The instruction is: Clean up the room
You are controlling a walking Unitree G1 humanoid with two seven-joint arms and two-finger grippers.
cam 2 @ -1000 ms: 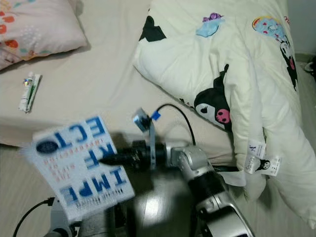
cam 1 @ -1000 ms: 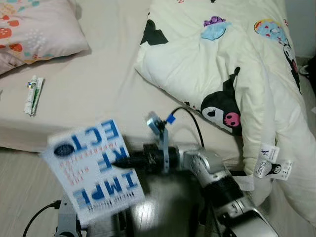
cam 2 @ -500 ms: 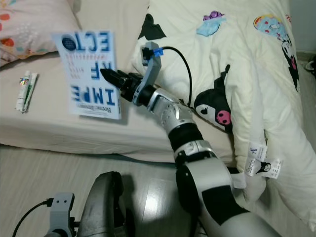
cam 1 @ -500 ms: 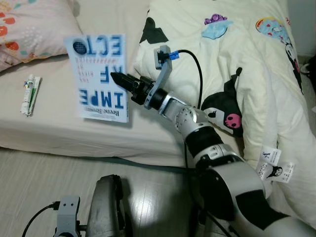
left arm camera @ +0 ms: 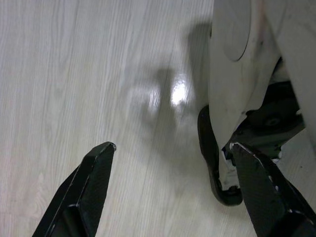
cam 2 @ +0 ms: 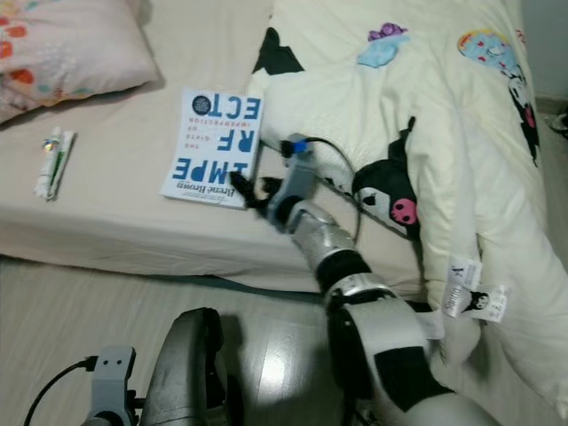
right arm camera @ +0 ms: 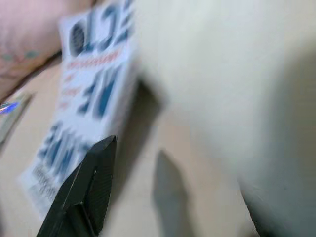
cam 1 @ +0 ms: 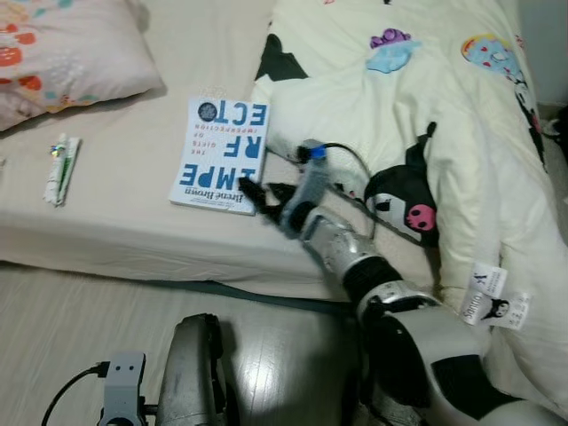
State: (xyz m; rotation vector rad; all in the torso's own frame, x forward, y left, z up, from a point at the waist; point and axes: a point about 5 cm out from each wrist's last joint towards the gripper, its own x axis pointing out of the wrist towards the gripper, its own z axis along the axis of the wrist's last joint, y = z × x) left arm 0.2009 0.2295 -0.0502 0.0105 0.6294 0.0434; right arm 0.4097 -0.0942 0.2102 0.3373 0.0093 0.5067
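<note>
A white book with blue lettering (cam 1: 220, 155) lies flat on the beige mattress (cam 1: 133, 213), next to the duvet's edge. My right gripper (cam 1: 262, 195) hovers at the book's near right corner, open, with nothing between its fingers. In the right wrist view the book (right arm camera: 89, 94) is blurred ahead of one black finger (right arm camera: 86, 185). My left gripper (left arm camera: 173, 192) hangs open over the pale wood floor (left arm camera: 74, 74).
A cream duvet with cartoon prints (cam 1: 426, 115) is heaped over the bed's right half, its tags (cam 1: 484, 297) hanging off the edge. A floral pillow (cam 1: 62, 53) lies at the far left, a toothpaste tube (cam 1: 60, 169) below it. My own leg (left arm camera: 247, 89) stands beside the left gripper.
My right gripper carried the book from over the floor up onto the bed and let go of it. The book now lies flat, and the gripper has drawn back to its corner.
</note>
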